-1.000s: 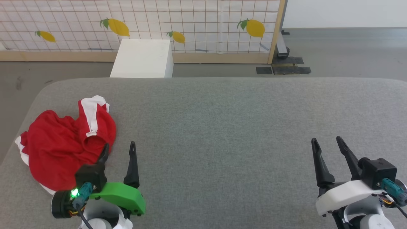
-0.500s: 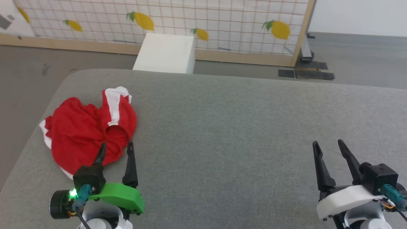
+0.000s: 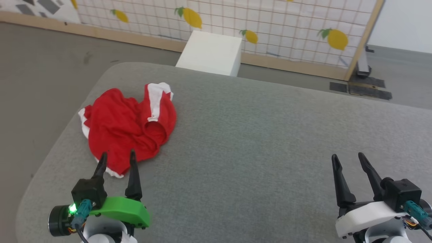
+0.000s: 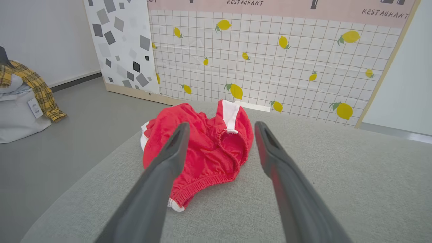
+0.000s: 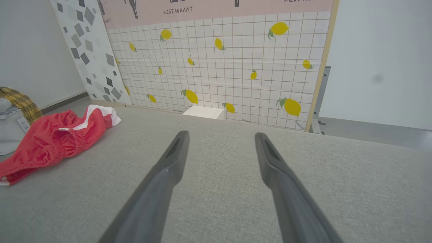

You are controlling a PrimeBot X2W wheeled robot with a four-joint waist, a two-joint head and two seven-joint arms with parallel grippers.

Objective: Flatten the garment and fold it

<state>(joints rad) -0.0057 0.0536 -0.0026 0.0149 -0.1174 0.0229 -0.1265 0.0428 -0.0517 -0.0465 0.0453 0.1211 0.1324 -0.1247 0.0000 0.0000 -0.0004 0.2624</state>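
Left gripper (image 3: 118,153), lower left of head view: fingers spread, empty, tips by near hem of crumpled bright red fabric garment (image 3: 128,125) with white stripes, left of centre on grey cloth-covered table (image 3: 253,141). Right gripper (image 3: 347,155), lower right: spread, empty, well apart. Risk: pinching bunched layers, dragging heap off nearby left edge.

Bright, diffuse light being cast throughout; faint shadow being thrown beneath the garment (image 3: 128,128); wrist-view edges being bowed; distant detail being rendered sharp.
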